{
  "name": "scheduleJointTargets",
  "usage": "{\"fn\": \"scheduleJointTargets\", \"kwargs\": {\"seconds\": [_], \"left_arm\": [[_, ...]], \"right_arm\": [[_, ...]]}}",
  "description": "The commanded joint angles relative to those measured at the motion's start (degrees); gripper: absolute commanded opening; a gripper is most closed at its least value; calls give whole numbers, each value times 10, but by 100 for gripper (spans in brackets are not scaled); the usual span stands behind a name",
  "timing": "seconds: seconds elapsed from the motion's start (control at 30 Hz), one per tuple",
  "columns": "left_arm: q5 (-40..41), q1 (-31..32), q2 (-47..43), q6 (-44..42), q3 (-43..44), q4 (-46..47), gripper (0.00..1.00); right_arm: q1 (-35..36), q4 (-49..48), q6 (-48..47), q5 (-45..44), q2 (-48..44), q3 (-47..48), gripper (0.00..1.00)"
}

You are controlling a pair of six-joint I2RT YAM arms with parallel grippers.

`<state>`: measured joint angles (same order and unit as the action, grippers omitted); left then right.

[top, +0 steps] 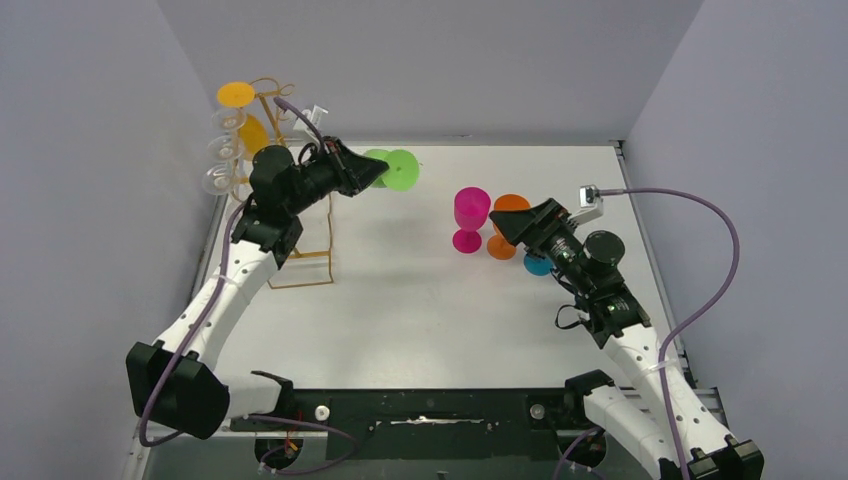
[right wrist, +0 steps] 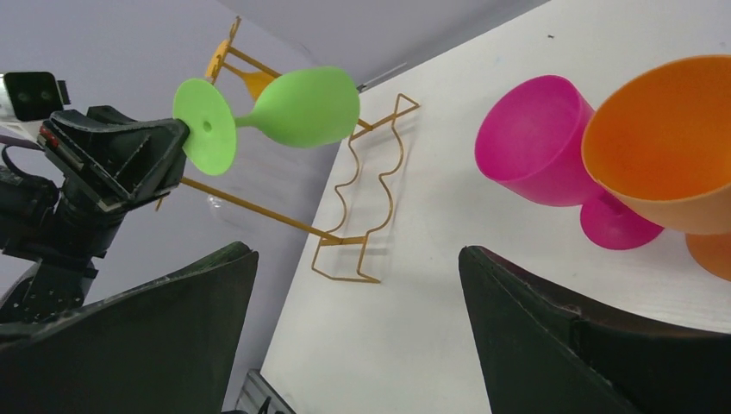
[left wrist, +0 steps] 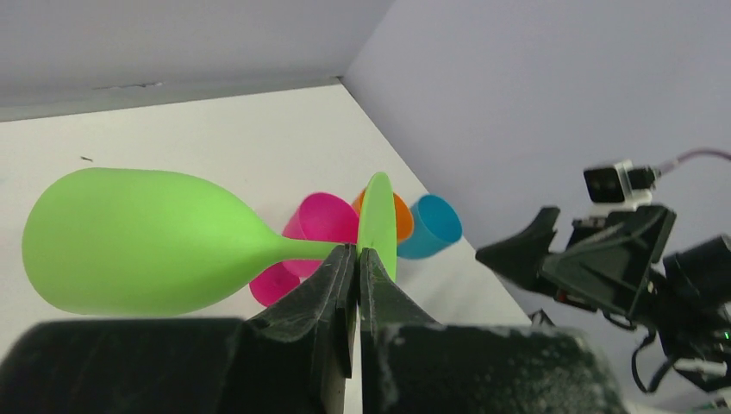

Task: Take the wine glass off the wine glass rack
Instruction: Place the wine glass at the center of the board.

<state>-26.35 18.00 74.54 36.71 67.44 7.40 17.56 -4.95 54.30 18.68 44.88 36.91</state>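
Note:
The gold wire wine glass rack (top: 329, 250) stands at the back left; it also shows in the right wrist view (right wrist: 366, 181). A yellow wine glass (top: 252, 133) and clear glasses (top: 222, 150) hang on its far arms. My left gripper (top: 378, 172) is shut on the rim of the foot of a green wine glass (top: 400, 168) and holds it sideways in the air to the right of the rack's top. In the left wrist view the fingers (left wrist: 357, 254) pinch the rim of the green glass's foot. My right gripper (right wrist: 358, 252) is open and empty.
A pink glass (top: 471, 215), an orange glass (top: 512, 204) and a blue glass (top: 537, 265) stand on the white table right of centre, close to my right gripper (top: 505, 228). Grey walls close in the left, back and right sides.

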Motion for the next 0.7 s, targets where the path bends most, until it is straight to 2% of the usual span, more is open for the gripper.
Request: {"fn": "scheduleJointTargets", "kwargs": {"seconds": [0.0,0.17,0.33,0.43,0.53,0.67], "left_arm": [[-110,14,-43,-36,-50,68,0],[-128,50,-80,10,-131,125,0],[-106,80,-116,65,-197,184,0],[-97,86,-133,74,-222,189,0],[-91,90,-149,80,-237,185,0],[-89,92,-160,91,-252,192,0]], "right_arm": [[7,-90,-24,54,9,9,90],[32,-107,-40,115,56,35,87],[103,-108,-82,132,115,76,80],[127,-115,-83,142,150,98,72],[131,-124,-80,148,171,102,57],[135,-159,-66,183,187,98,44]]}}
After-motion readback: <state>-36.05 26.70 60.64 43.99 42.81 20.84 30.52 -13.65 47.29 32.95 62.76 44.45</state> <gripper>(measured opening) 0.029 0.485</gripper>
